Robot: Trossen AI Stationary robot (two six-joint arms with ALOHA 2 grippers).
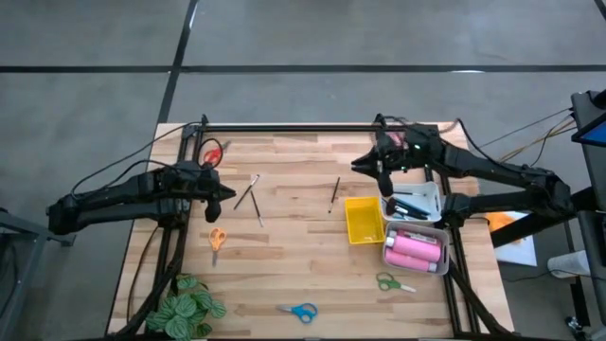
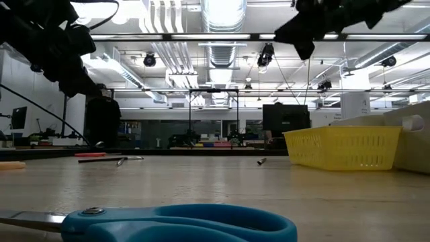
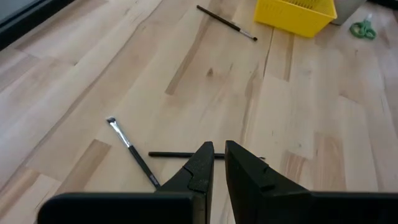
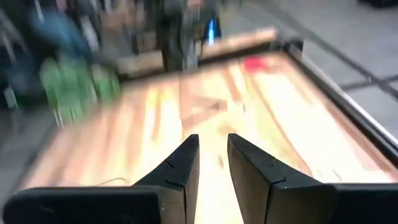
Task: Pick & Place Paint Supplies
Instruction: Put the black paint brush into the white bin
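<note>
Thin brushes lie flat on the wooden table: two crossing (image 1: 250,196) left of the middle and one (image 1: 334,194) nearer the yellow tray (image 1: 365,220). My left gripper (image 1: 230,196) hovers just left of the crossing pair, tilted down, slightly open and empty. In its wrist view a silver-tipped brush (image 3: 127,146) and a black one (image 3: 174,154) lie right before my left gripper (image 3: 219,149). My right gripper (image 1: 358,167) hangs above the far right of the table, and in its wrist view my right gripper (image 4: 212,140) is slightly open and empty. Pink bottles (image 1: 415,248) lie in a grey tray.
Scissors are scattered about: red (image 1: 210,153) far left, orange (image 1: 217,239), green (image 1: 393,282), blue (image 1: 299,311) near the front edge. A white tray (image 1: 417,204) with brushes sits right of the yellow one. A leafy plant (image 1: 189,308) stands at the near left corner.
</note>
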